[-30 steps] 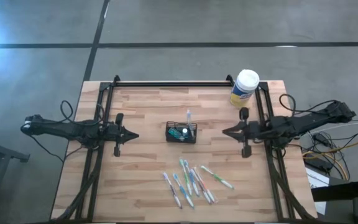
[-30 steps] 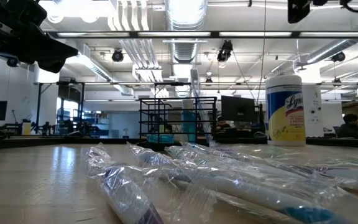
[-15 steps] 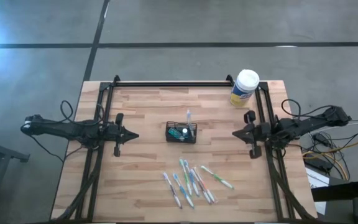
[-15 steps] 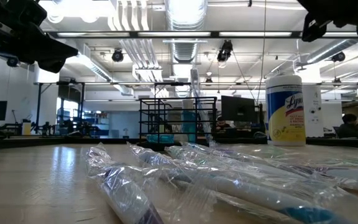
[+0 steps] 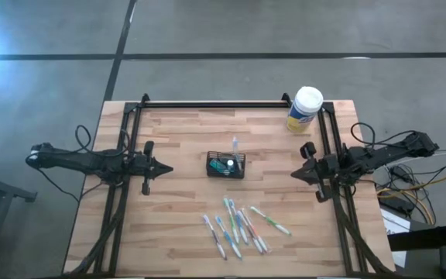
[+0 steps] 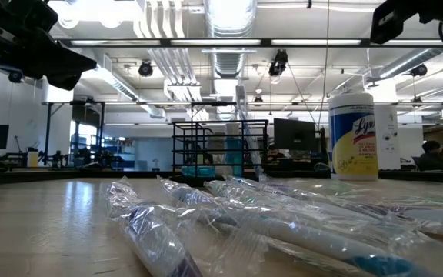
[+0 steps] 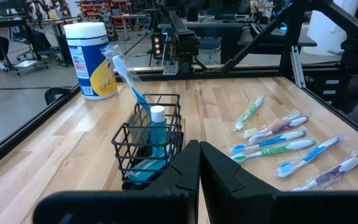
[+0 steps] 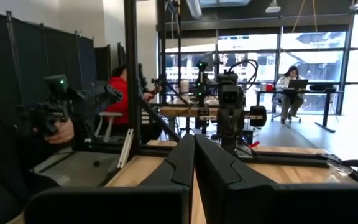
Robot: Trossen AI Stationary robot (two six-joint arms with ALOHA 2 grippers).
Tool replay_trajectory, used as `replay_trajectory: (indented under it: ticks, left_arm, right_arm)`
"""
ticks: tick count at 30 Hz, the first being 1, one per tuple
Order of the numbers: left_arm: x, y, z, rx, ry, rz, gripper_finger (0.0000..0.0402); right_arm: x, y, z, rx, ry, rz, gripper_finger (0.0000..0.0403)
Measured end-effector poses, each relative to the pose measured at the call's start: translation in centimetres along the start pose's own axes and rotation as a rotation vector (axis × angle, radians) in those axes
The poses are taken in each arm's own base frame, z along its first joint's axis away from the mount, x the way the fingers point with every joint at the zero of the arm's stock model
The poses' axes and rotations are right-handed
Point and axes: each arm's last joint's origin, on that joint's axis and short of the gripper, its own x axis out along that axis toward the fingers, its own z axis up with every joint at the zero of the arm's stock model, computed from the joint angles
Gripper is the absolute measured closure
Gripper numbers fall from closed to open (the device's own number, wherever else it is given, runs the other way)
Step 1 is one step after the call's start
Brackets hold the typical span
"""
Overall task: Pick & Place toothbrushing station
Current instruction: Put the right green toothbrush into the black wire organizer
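Centrally in the high view, a pale wooden plank worktop is seen, bordered by a dark metal frame along its upper edge and sides and surrounded by grey concrete floor. The toothbrushing station, a small black wire-mesh holder, is placed near the middle of the worktop; a blue toothbrush and a blue tube are held upright in it. Wrapped toothbrushes are scattered on the wood toward the lower middle of the frame, well apart from the holder. A white-lidded canister with a yellow label is stood at the upper right corner of the worktop.

The left claw is kept clenched and empty at the left of the frame, pointed toward the holder. The right claw is likewise clenched on nothing, at the right edge of the worktop.

Beyond the worktop, the low view is filled with an open hall: bright ceiling lights, ducting and monitors. In the right wrist view, large windows and 2 seated people are seen.
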Motion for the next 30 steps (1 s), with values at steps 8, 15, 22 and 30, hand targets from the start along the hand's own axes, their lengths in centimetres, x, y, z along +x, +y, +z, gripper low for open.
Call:
replay_trajectory:
  ticks: [8,15,22,30]
  left_arm:
    - [0.00,0.00,-0.01,-0.001,0.001,0.000,0.0390]
    - [0.00,0.00,-0.01,-0.001,0.001,0.000,0.0390]
    - [0.00,0.00,-0.01,-0.002,0.001,0.000,0.0390]
    - [0.00,0.00,0.00,-0.002,0.000,0.000,0.0390]
  right_arm:
    - [0.35,0.04,0.63,-0.002,-0.006,0.002,0.0394]
    - [0.35,0.04,0.66,0.000,-0.007,0.001,0.0394]
    - [0.35,0.04,0.64,0.001,-0.006,0.000,0.0394]
    - [0.35,0.04,0.64,0.001,-0.006,0.000,0.0394]
